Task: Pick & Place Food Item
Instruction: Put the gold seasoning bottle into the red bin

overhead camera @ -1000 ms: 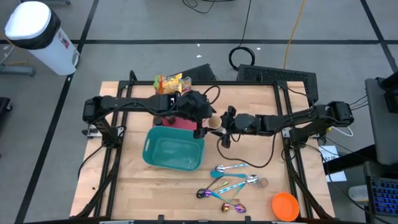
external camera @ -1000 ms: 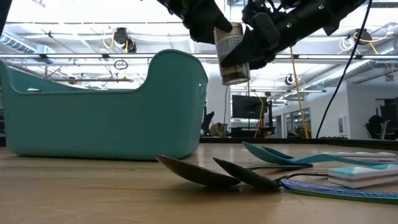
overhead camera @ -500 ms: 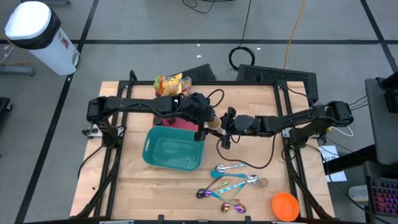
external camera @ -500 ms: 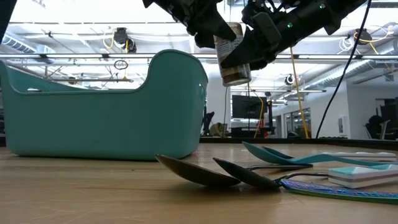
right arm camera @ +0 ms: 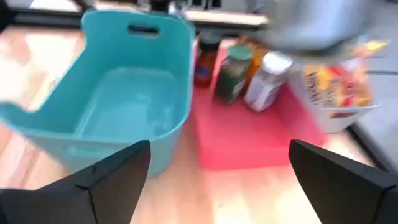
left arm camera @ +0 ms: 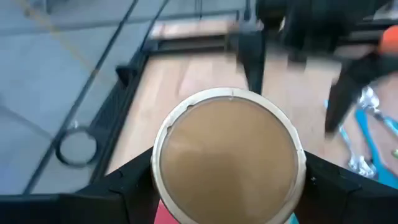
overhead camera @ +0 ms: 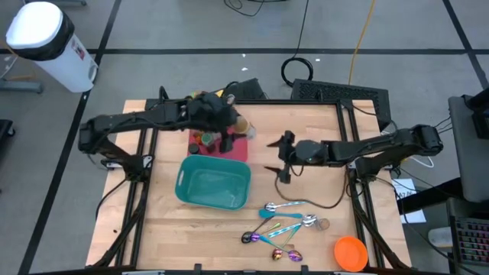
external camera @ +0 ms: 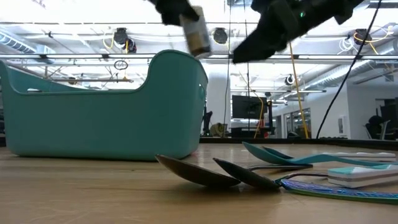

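Jar (overhead camera: pixel 240 122), brown-lidded, is the food item in hand. It sits clamped between the two fingers of the left gripper (overhead camera: pixel 233 127), lid end toward the left wrist camera, where the round tan lid (left arm camera: pixel 229 155) fills the space between the dark fingers (left arm camera: pixel 130 180). Judgement: the sideways grip across the body keeps the jar steady in the air and leaves its base free to be set down.

Below and just beside the left gripper lies the red mat (overhead camera: pixel 231 147) with other jars (right arm camera: pixel 232 73) standing on it; the teal bin (overhead camera: pixel 213 182) sits just beyond the mat, on the near side. In the low view the jar (external camera: pixel 198 31) hangs above the bin's rim (external camera: pixel 180 59), tilted.

Right gripper (overhead camera: pixel 284 156) stands clear to the right of the mat, its fingers spread wide and holding nothing. The right wrist view looks between them onto bin and mat.

Change against the earlier frames: a second ago both grippers met at the jar, over the gap right of the bin. Now the right one has let go and stayed about where it was, while the left arm has swung the jar away toward the back of the table, over the mat. Reads as a handover just completed, right to left.

Spoons (overhead camera: pixel 283 221) lie untouched at the front of the table, well away from both grippers.
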Available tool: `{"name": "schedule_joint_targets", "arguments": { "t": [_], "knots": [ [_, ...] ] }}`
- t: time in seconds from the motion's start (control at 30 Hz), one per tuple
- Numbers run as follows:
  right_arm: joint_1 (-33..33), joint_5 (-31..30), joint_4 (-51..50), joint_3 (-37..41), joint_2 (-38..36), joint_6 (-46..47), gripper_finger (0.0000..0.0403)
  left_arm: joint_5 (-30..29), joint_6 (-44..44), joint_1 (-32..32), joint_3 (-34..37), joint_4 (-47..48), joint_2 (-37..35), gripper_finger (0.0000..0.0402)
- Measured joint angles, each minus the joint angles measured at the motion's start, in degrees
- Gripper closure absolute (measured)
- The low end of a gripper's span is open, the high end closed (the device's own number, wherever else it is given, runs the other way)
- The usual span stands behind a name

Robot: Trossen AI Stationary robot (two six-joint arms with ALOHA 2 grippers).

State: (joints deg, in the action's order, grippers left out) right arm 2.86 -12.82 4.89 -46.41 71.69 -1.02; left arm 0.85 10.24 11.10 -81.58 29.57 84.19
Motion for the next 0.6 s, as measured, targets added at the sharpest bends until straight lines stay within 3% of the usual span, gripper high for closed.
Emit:
{"name": "schedule_joint_targets", "arguments": {
  "t": [0.3,0.6],
  "knots": [
    [-0.09,-0.47,-0.74,2.81,-4.29,-0.13,0.0026,-0.69,-7.92,7.20,20.89,-10.65,-5.29,0.0123],
    [-0.16,-0.48,3.49,4.99,-4.38,-1.42,0.0026,0.24,-13.21,10.79,33.86,-23.76,-4.70,0.0123]
  ]
}}
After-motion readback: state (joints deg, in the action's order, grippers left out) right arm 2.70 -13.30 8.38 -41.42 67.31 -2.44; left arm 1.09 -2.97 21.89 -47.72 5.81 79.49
